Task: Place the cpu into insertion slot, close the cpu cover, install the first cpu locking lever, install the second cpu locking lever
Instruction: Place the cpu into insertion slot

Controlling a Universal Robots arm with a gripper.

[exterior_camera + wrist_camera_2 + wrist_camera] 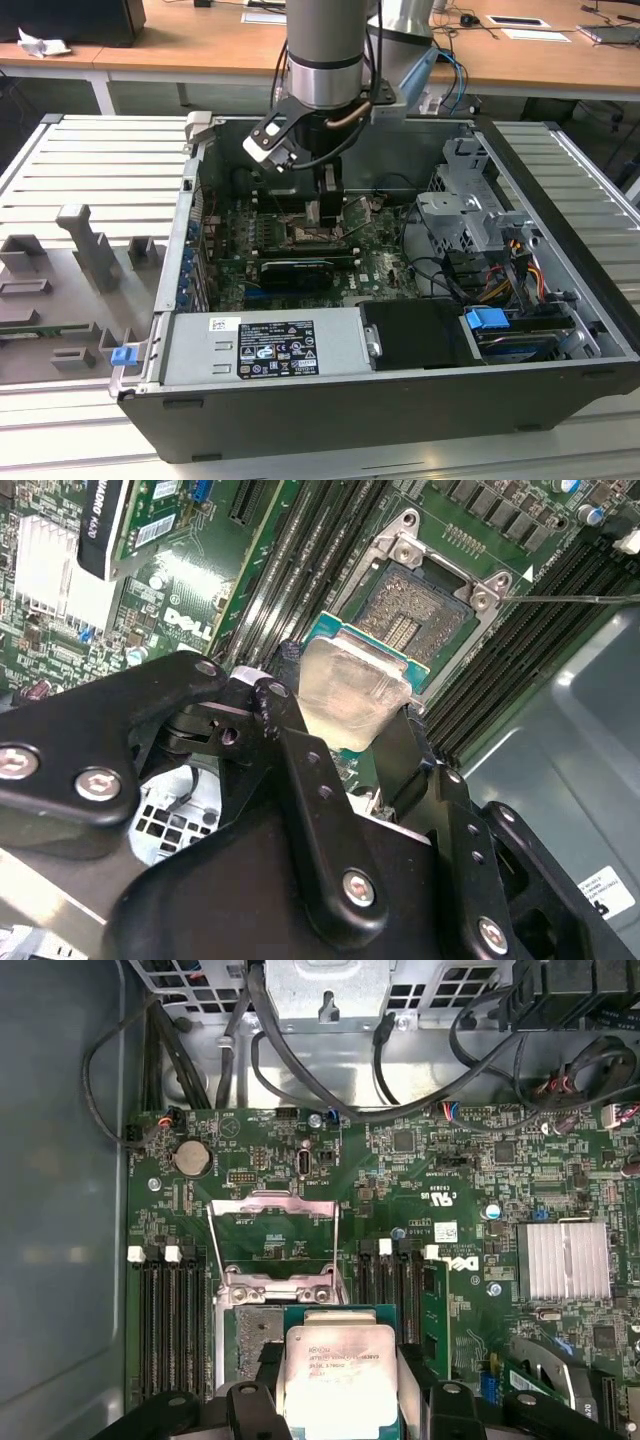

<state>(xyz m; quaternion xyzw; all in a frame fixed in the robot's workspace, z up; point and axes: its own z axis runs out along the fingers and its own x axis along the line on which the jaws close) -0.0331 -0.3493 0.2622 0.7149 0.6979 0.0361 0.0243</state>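
Note:
My gripper (345, 720) is shut on the cpu (350, 695), a pale silvery square chip held by its edges between the two black fingers (275, 705). The chip hangs just above and partly over the insertion slot (410, 610), whose dark contact field lies bare inside its metal rim. In the first wrist view the cpu (340, 1375) sits in the gripper (340, 1400) over the slot (255, 1335). The cpu cover (272, 1203) is swung open, lying back over the green board beyond the slot. A thin locking lever (570, 598) sticks out beside the socket. In the exterior view the gripper (325, 215) reaches down into the computer case.
Black memory slots (170, 1320) flank the socket on both sides. A finned heat sink (565, 1260) and a black card (295, 270) lie nearby. Cables (300, 1070) run along the case wall. A power supply (265, 345) and drive cage (470, 215) hem in the board.

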